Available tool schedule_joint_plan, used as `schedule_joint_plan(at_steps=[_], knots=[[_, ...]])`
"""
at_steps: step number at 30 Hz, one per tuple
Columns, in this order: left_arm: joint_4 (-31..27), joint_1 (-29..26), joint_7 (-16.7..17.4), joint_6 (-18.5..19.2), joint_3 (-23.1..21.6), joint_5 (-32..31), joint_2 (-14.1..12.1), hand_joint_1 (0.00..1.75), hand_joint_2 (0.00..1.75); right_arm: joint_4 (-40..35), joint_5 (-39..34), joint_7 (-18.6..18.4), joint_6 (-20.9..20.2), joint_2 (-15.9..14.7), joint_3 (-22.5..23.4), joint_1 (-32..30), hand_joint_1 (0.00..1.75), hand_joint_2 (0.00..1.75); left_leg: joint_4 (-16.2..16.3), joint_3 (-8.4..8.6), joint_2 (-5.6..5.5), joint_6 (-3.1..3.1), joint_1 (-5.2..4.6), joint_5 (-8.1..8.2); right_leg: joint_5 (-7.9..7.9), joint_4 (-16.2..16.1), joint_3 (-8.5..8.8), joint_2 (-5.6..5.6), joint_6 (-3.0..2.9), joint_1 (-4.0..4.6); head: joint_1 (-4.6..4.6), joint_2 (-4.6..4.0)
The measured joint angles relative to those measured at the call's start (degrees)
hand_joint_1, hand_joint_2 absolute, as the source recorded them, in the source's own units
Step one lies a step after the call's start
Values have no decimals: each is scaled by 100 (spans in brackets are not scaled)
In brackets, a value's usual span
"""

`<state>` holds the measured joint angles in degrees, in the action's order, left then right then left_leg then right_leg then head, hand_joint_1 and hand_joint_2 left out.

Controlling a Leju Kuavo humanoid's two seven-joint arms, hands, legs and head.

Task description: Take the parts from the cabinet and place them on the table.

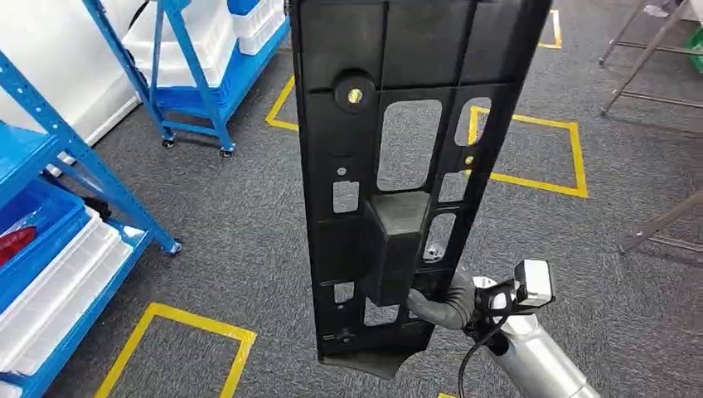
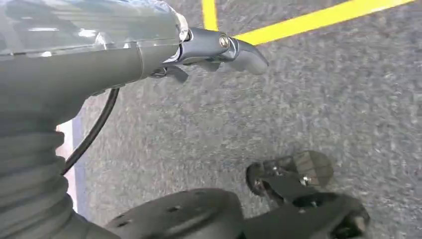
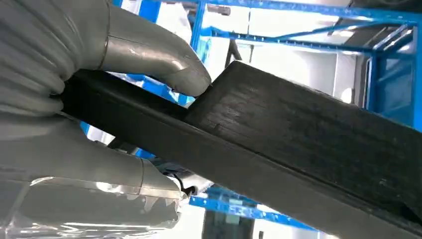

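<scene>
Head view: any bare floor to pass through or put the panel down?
Open carpet lies between the blue shelving on the left and the black panel held by the right hand. More lies beyond the yellow tape box, bordered by metal legs. Crowded along the shelves with white bins.

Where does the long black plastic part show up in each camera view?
Head view: the black part stands upright mid-frame, the right hand gripping its lower end.
Left wrist view: not in it.
Right wrist view: black part crosses diagonally.
Shared landmark: blue shelving.
</scene>
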<state>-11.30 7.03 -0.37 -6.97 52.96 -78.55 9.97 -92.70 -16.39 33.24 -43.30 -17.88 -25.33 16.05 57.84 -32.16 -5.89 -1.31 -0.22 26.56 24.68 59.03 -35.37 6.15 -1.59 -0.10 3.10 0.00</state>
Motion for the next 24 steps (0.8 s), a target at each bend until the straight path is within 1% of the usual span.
schedule_joint_plan(at_steps=[1,2,3,4,5,6,7,8,9,10,11,12,13,14,15,16,17,18,19,20,21,22,23,24], knots=[[0,24,2,0,-6,-4,2,0,175,-11,0,0,0,0,2,-21,175,175,1,25,57,14,-35,13,-22,-14,-34,65,42,-33,-4,0],[0,31,4,5,-11,-7,2,0,175,-17,2,-2,0,0,9,-42,175,175,-7,30,101,6,-36,10,-43,-39,-51,141,87,-55,2,0],[0,33,2,4,-13,-9,9,0,175,-26,2,-2,0,0,26,-55,175,175,-92,69,193,-12,-18,-31,-73,-87,-42,237,137,-46,0,0],[0,28,4,2,-15,-9,13,0,175,-35,2,-4,0,0,46,-71,175,175,-212,135,280,-14,29,-97,-39,-21,-45,34,117,-31,-2,0],[0,18,2,2,-15,-11,13,0,175,-39,-2,2,0,0,57,-55,175,175,-268,169,334,-31,16,-112,81,125,-128,-291,145,-4,-2,0],[0,18,2,2,-15,-11,13,0,175,-46,-2,2,2,0,59,-46,175,175,-270,172,428,-56,9,-112,301,478,-307,-461,185,-21,-2,0],[0,14,2,4,-15,-15,13,0,175,-46,-2,2,2,9,61,-55,175,175,-265,172,511,-53,4,-103,516,934,-532,-533,224,-51,-2,0],[0,6,2,4,-15,-26,13,0,175,-46,-2,2,2,42,68,-82,175,175,-264,171,604,-56,1,-92,669,1355,-746,-561,263,-87,-2,0],[0,1,2,9,-15,-29,13,0,175,-46,-2,2,4,46,74,-105,175,175,-257,169,682,-48,2,-80,702,1584,-865,-575,296,-118,-2,0],[0,1,2,11,-15,-35,13,0,175,-46,-2,2,4,46,83,-123,175,175,-249,173,756,-34,8,-68,598,1529,-837,-595,328,-145,-2,0],[0,1,2,18,-17,-46,15,0,175,-46,-2,2,9,46,94,-132,175,175,-233,177,824,-12,17,-47,405,1234,-681,-620,352,-169,-2,0],[0,5,2,24,-20,-48,17,0,175,-48,-2,2,9,46,107,-134,175,175,-204,182,894,10,28,-18,159,723,-402,-684,369,-180,-2,0],[0,11,2,24,-20,-50,20,0,175,-52,-2,2,9,46,120,-132,175,175,-155,188,955,46,33,24,-55,152,-73,-886,378,-177,-2,0],[0,16,2,24,-20,-53,17,0,175,-54,-2,2,9,46,125,-128,175,175,-124,183,990,91,5,62,78,-11,0,-1132,317,-107,-2,0],[0,20,0,22,-20,-53,20,0,175,-65,-2,4,9,46,129,-133,175,175,-81,183,1041,129,-15,106,26,-38,-2,-1075,251,-116,-2,0],[0,16,-2,24,-20,-55,20,0,175,-65,-2,4,9,46,129,-136,175,175,-92,198,1074,160,-12,113,45,-9,-15,-1003,220,-98,-2,0],[0,17,-2,24,-20,-53,17,0,175,-65,-5,9,9,46,129,-138,175,175,-106,219,1130,190,-12,120,54,6,-22,-958,195,-79,-2,0],[0,28,-2,24,-20,-59,17,0,175,-65,-4,9,11,46,135,-146,175,175,-109,243,1198,225,-3,133,44,-11,-29,-885,158,-66,-2,0],[0,41,-2,26,-24,-61,20,0,175,-81,-2,9,11,46,146,-162,175,175,-70,231,1112,278,35,190,17,-58,-1,-822,107,-125,0,0],[0,41,-2,26,-24,-64,20,0,175,-103,-4,11,11,24,153,-163,175,175,102,187,832,297,51,328,14,-67,7,-766,74,-120,-2,0],[0,38,-2,26,-24,-70,20,0,175,-116,-4,13,9,15,155,-158,175,175,462,26,707,298,59,548,10,-65,4,-723,41,-113,0,0],[0,22,-2,28,-24,-74,20,0,175,-124,-4,13,9,15,155,-167,175,175,963,-212,646,305,58,792,15,-66,3,-655,24,-102,0,0],[0,10,-2,31,-24,-73,20,0,175,-124,-2,13,9,15,155,-181,175,175,1425,-441,627,311,58,974,15,-63,0,-586,12,-83,0,0],[0,20,-17,31,-22,-68,20,0,175,-124,-2,13,9,15,155,-206,175,175,1746,-611,622,310,58,1037,15,-59,-1,-511,12,-68,-2,0]])
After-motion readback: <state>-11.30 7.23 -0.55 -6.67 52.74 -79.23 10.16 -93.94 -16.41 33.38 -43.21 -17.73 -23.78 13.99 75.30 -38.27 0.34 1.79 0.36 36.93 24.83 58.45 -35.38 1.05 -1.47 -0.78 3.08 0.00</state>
